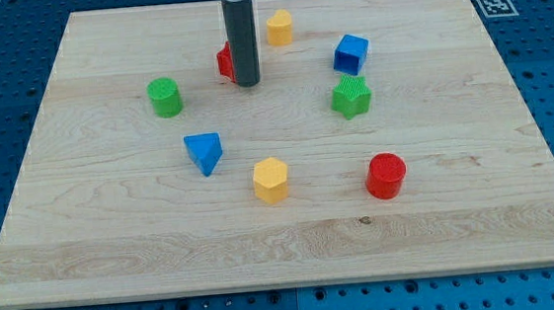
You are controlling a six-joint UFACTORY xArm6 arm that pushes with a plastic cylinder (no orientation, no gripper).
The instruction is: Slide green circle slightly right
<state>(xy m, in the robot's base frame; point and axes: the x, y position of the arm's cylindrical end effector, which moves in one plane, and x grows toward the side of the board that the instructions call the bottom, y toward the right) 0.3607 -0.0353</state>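
Observation:
The green circle [164, 96] is a short green cylinder on the wooden board, left of centre. My tip [247, 82] is the lower end of the dark rod and rests on the board to the right of the green circle, apart from it. A red block [224, 61] sits right behind the rod, partly hidden by it, so its shape is unclear.
A yellow block [279, 27] lies near the view's top. A blue cube [350, 53] and a green star-like block [351, 97] lie at the right. A blue triangle [203, 152], a yellow hexagon [270, 180] and a red cylinder [387, 175] lie lower down.

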